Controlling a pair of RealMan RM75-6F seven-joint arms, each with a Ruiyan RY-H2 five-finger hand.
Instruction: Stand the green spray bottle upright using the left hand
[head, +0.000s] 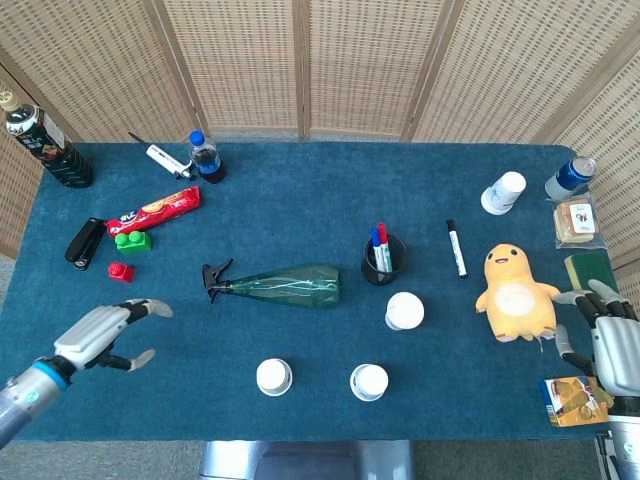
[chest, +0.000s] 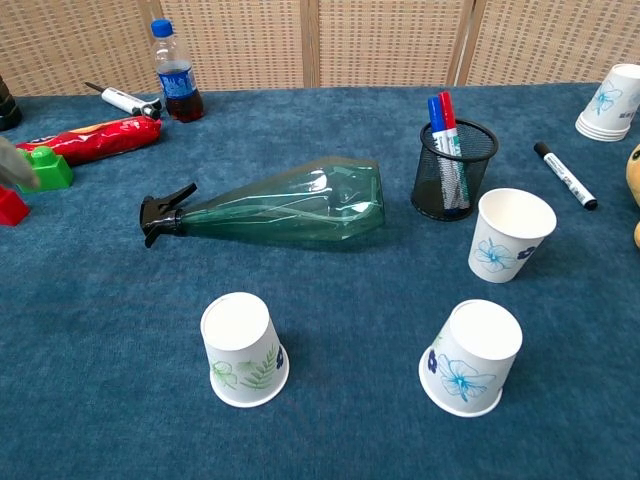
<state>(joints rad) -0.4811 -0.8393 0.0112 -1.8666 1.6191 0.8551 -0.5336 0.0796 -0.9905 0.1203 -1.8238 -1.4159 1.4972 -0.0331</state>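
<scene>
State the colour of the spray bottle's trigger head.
Black trigger head, clearest in the chest view.

Mesh pen cup (chest: 455, 170) w/ markers, paper cups nearby, yellow plush (head: 513, 293) right.
</scene>
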